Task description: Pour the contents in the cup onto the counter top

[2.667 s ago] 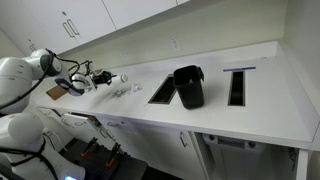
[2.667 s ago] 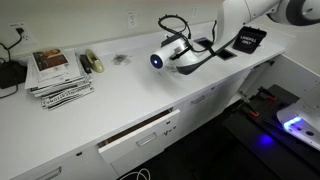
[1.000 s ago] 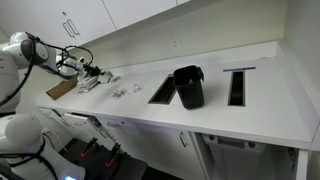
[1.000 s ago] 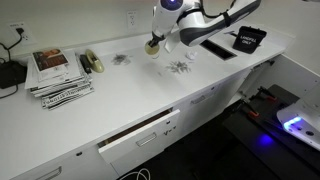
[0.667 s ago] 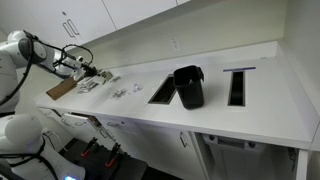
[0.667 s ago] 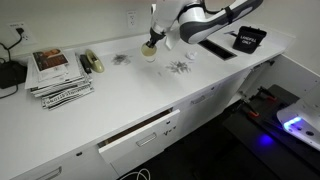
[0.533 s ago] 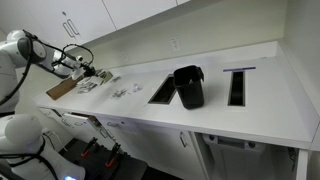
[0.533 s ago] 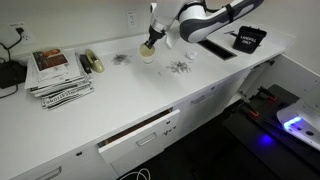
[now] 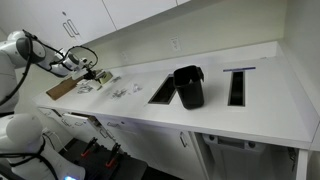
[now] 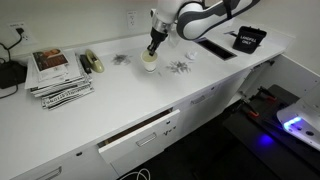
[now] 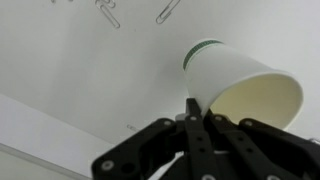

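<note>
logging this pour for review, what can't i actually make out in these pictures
- Inside of the cup: wrist view shows only part; its own wall hides the bottom, so leftover bits cannot be ruled out.
- The contents: specks in both exterior views, too small to count; wrist view cuts them off at the top edge.
</note>
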Available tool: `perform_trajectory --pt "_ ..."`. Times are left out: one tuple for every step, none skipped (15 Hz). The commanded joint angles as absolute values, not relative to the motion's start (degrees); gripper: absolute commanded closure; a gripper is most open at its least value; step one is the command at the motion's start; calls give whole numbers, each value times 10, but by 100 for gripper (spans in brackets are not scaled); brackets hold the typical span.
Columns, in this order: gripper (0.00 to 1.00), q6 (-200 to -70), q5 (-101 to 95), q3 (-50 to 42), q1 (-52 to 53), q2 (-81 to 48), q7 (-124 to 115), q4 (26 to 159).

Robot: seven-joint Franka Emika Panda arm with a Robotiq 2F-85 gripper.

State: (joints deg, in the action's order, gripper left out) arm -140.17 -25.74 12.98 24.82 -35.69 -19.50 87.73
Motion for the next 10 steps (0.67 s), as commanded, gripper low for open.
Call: perform_trajectory --pt "99 -1373 -212 111 269 -363 -154 869" --pt "99 -1381 -198 114 266 -365 -143 871" --pt "99 -1387 -186 117 265 -368 -132 872" --pt "99 -1393 -173 119 263 -371 -124 873" --pt "99 -1396 -162 119 262 -374 -120 874" --pt "99 -1398 -152 118 261 -376 -119 875" --pt "99 -1403 -141 119 259 -377 -116 876" --pt "99 -1406 -130 121 257 -379 -113 877" --pt "99 -1414 -119 124 254 -382 -110 878" --pt "99 -1423 -109 125 252 -384 -105 878"
